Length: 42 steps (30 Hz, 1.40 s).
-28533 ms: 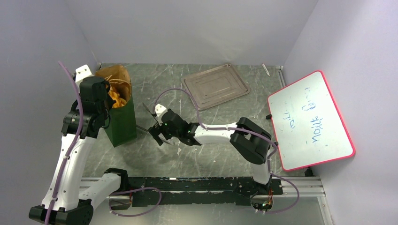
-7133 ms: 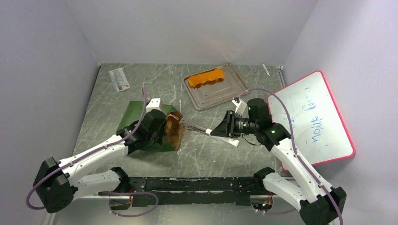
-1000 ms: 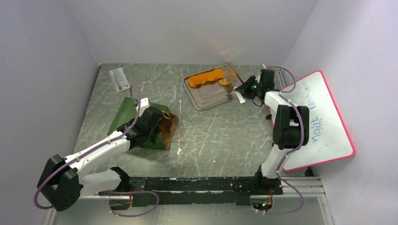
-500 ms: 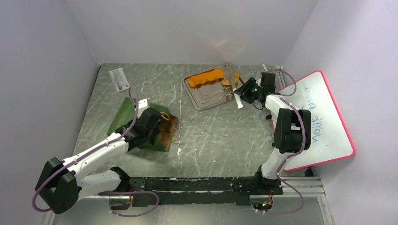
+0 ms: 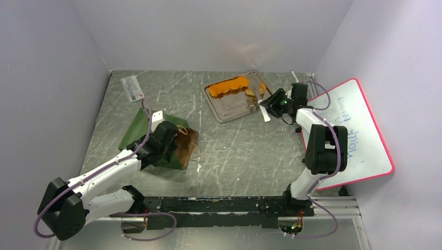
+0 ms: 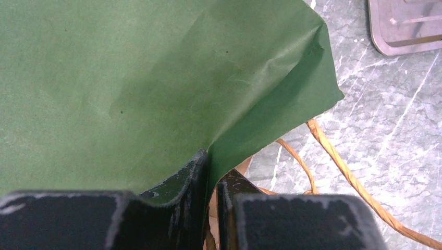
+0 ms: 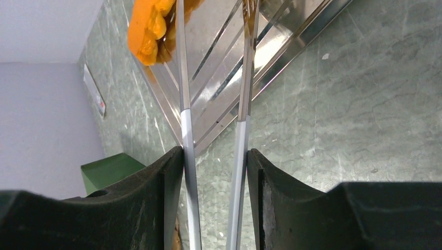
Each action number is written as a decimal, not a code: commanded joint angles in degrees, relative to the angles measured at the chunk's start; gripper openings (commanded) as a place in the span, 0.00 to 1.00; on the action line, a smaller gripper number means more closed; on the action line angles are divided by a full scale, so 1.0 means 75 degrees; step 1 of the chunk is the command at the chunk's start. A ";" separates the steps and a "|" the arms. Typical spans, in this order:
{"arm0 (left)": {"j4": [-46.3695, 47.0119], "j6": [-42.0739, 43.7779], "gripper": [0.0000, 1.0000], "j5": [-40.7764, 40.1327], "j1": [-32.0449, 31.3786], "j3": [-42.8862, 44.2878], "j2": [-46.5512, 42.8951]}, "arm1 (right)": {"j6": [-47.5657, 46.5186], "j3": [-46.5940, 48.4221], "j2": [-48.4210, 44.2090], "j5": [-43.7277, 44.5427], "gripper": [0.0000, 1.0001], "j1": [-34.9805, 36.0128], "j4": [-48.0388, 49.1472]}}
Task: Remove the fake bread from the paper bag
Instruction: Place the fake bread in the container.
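Over the tray [image 5: 235, 108] at the far side of the table [image 5: 245, 151], the right gripper [image 7: 215, 152] holds its tongs [image 7: 183, 112] part open. Its fingers brace both thin steel blades. A small golden piece [image 5: 250, 92] of fake bread now lies released beside the knobbly orange baguette [image 5: 228, 86] (judged: one more item cleared). The left gripper [image 6: 211, 167] has its fingers pressed together on the creased matte-green paper bag [image 6: 130, 78], which lies on its side with its twisted cord handles [image 6: 333, 151] trailing. What remains inside cannot be seen.

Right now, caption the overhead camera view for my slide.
Left gripper pinches the paper bag lying on its side; right gripper holds tongs at the tray bearing fake bread.
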 commanded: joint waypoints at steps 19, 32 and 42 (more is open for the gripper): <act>0.0297 -0.0045 0.07 0.0046 0.0060 -0.0044 0.0107 | 0.0444 -0.0508 -0.0906 -0.0371 0.45 -0.0185 -0.0569; 0.0411 0.0079 0.07 0.0040 0.0055 0.0125 0.0339 | 0.0256 -0.0549 -0.1702 -0.0553 0.44 -0.0240 -0.1075; 0.0460 0.0296 0.07 0.0013 0.0054 0.0104 0.0299 | 0.0234 -0.1002 -0.3014 -0.0840 0.42 -0.0200 -0.1471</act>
